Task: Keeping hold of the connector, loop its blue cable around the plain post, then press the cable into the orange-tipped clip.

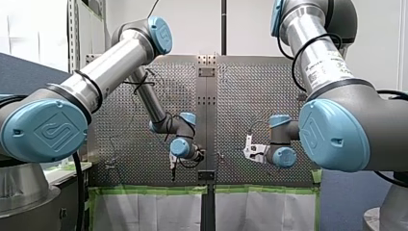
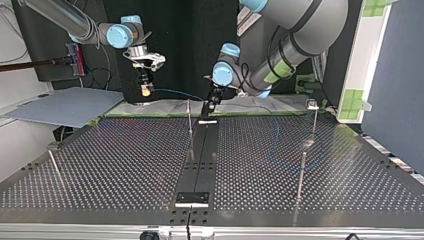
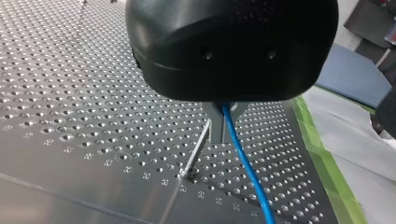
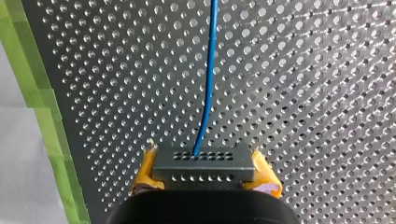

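One connector (image 4: pixel 204 165): clamped between the yellow pads of our right gripper (image 4: pixel 205 179).
One blue cable (image 3: pixel 243 161): pinched between the fingers of our left gripper (image 3: pixel 223 133).

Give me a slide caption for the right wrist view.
Yellow-padded right gripper clamps the connector, its blue cable running ahead over the perforated table.

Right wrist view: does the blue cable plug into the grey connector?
Yes, the blue cable enters the connector clamped between the yellow fingers.

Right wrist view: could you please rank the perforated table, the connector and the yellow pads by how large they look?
1. perforated table
2. connector, nearest the camera
3. yellow pads, partly hidden by it
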Available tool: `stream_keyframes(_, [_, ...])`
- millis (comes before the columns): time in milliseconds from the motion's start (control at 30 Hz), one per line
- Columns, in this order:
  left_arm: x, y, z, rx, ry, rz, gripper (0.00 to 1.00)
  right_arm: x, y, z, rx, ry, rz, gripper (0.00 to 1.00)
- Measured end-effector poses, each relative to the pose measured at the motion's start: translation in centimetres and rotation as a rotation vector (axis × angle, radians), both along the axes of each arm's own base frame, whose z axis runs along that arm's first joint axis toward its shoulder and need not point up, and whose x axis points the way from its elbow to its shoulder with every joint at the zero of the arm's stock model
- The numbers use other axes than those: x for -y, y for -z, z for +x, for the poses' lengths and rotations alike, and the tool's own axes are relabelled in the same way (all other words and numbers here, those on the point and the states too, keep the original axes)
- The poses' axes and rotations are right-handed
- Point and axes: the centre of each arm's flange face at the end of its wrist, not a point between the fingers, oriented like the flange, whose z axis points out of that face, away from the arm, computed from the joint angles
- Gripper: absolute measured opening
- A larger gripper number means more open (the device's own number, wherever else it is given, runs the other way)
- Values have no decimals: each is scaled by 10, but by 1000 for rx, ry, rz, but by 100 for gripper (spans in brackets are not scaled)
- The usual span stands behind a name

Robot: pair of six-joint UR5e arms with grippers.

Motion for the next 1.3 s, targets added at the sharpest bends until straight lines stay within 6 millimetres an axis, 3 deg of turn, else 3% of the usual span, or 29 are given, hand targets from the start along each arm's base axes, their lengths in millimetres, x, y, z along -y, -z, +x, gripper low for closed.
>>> stream_keyframes(400, [7, 10, -28, 45, -42, 52, 2, 1, 4, -8, -8, 28, 7, 0])
stream_keyframes(667, [14, 9, -33, 63, -50, 68, 2, 6, 31, -21, -18, 65, 27, 0])
stream_keyframes(1133, [24, 2, -29, 153, -53, 41, 2, 54, 21, -39, 8, 115, -37, 0])
stream_keyframes(1300, [24, 2, -28, 160, -57, 38, 2, 60, 19, -42, 5, 119, -47, 0])
